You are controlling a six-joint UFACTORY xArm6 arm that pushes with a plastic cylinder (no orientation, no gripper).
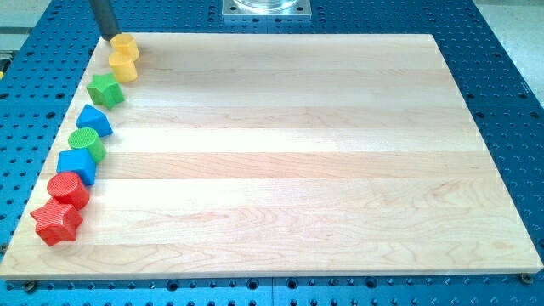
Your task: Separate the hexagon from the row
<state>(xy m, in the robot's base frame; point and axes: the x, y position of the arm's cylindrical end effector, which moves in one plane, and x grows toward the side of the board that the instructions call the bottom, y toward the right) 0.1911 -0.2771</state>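
Note:
Several blocks stand in a slanted row along the board's left edge. From the view's top down they are a yellow hexagon (126, 45), a second yellow block (124, 68) touching it, a green star (105, 89), a blue block (93, 121), a green cylinder (86, 143), a blue cube (76, 166), a red cylinder (68, 189) and a red star (57, 222). My tip (112, 37) is at the board's top left corner, right against the upper left side of the yellow hexagon. I cannot tell whether it touches the hexagon.
The wooden board (289, 153) lies on a blue perforated table (501, 76). A grey metal mount (266, 8) sits past the board's top edge. The row of blocks hugs the board's left edge.

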